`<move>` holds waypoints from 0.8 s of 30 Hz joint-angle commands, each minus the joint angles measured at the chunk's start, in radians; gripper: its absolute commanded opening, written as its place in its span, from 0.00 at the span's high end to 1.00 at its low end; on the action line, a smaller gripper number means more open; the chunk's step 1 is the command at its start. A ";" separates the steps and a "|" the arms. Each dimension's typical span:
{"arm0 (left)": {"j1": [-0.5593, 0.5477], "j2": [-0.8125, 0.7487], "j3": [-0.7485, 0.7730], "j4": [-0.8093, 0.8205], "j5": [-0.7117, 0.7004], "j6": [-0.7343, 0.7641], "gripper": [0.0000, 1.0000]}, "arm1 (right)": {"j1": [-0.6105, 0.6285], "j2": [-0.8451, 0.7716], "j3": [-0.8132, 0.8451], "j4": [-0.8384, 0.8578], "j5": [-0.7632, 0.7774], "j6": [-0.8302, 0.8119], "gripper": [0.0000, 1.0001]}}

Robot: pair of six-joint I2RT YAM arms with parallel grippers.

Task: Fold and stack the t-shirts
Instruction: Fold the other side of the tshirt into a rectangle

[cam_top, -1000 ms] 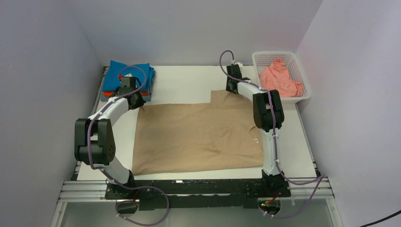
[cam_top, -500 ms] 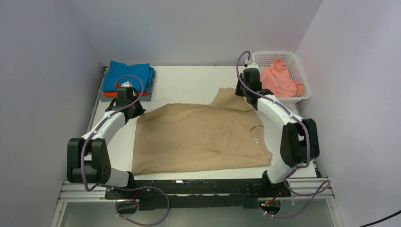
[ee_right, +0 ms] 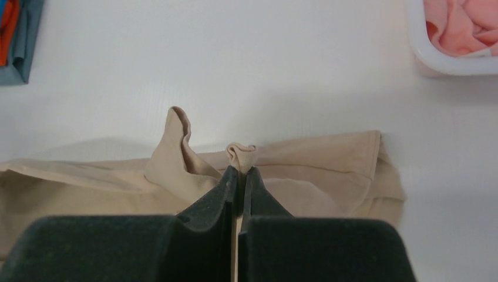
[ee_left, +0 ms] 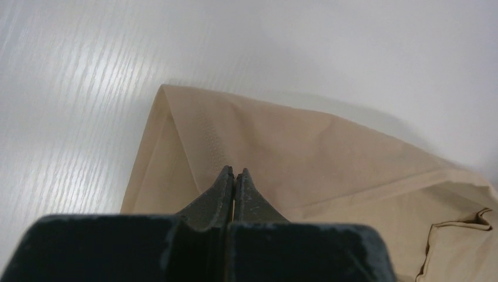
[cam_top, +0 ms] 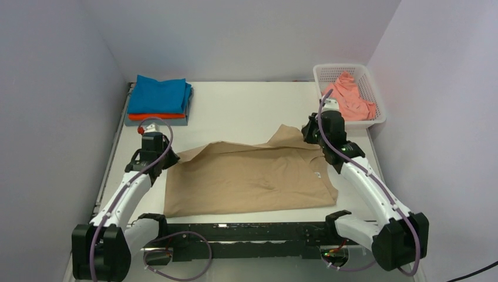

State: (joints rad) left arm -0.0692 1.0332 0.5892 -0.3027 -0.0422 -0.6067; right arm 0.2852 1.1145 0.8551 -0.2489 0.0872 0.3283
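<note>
The tan-beige t-shirt [cam_top: 246, 176] lies spread on the white table, its far edge lifted. My left gripper [cam_top: 167, 157] is shut on the shirt's far left corner [ee_left: 194, 129] and holds it above the table. My right gripper [cam_top: 306, 134] is shut on a pinch of the far right edge [ee_right: 241, 154], raised. A folded stack sits at the far left: bright blue shirt [cam_top: 160, 94] on top, orange-red [cam_top: 141, 117] and grey [cam_top: 176, 121] under it. The salmon pink shirt [cam_top: 346, 97] lies crumpled in the basket.
The white mesh basket [cam_top: 376, 94] stands at the far right corner, and its rim shows in the right wrist view [ee_right: 434, 61]. Purple-grey walls close in on the left, back and right. Bare white table [cam_top: 246, 106] lies beyond the tan shirt.
Both grippers have pulled the tan shirt's far edge toward the near side, lifting it off the table. The far part of the shirt is not yet folded over the near part.
</note>
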 commanded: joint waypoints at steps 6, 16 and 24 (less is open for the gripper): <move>-0.009 -0.187 -0.063 -0.109 -0.114 -0.112 1.00 | 0.004 -0.223 -0.099 -0.199 0.036 0.059 1.00; -0.009 -0.272 -0.118 -0.192 -0.190 -0.181 1.00 | 0.003 -0.271 -0.150 -0.275 0.027 0.080 1.00; -0.009 -0.236 -0.163 -0.174 -0.164 -0.189 1.00 | 0.006 -0.303 -0.206 -0.350 -0.033 0.165 0.96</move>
State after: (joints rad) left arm -0.0765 0.7895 0.4438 -0.4789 -0.1970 -0.7696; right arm 0.2871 0.8421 0.6724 -0.5423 0.0902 0.4267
